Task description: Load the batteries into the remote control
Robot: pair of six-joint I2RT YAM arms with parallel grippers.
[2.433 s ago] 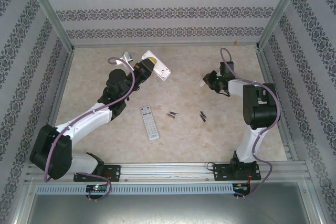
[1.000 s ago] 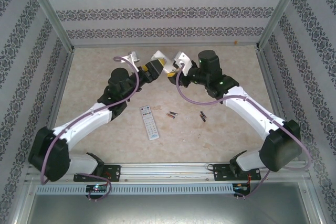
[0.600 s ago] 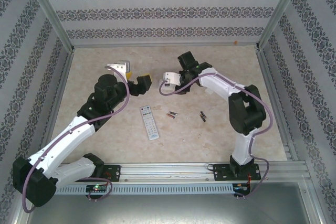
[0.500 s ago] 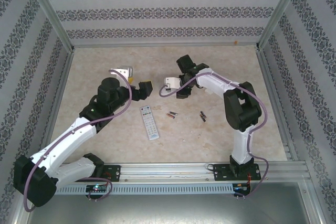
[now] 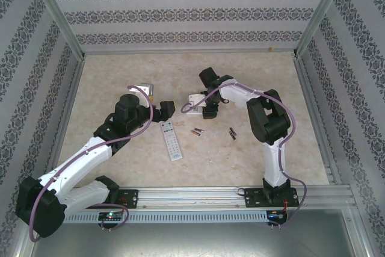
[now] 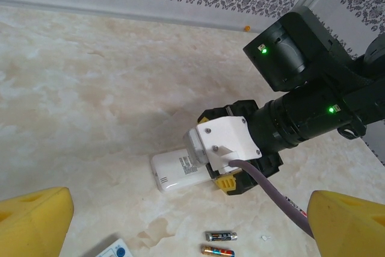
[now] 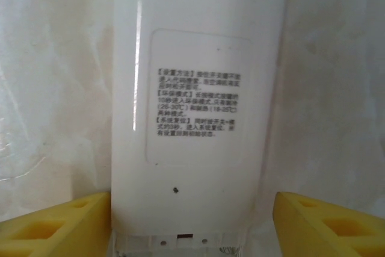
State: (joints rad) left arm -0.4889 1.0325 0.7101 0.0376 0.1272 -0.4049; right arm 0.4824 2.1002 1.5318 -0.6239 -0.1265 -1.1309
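Two arms work over the counter (image 5: 108,82), each with one claw. There are two remotes and four batteries (image 5: 197,131).

The left claw (image 5: 167,108) hangs over the left-centre of the counter with its yellow pads (image 6: 33,224) spread wide and nothing between them. Just in front of it the button remote (image 5: 171,141) lies face up, slanting toward the near edge.

Next comes the white remote (image 6: 172,173), lying label side up on the counter. The right claw (image 7: 192,224) straddles one end of it. One pad sits at the remote's edge and the other stands a little off it, so the jaws are parted and not clamped.

The batteries lie in two pairs on the bare counter in front of the white remote. One pair is just right of the button remote, and the second pair (image 5: 232,133) lies further right, apart from the first.

The counter is pale beige with a marbled pattern. Walls papered in grey damask bands enclose it on three sides, with aluminium posts (image 5: 57,13) at the corners and a rail (image 5: 192,194) along the near edge.
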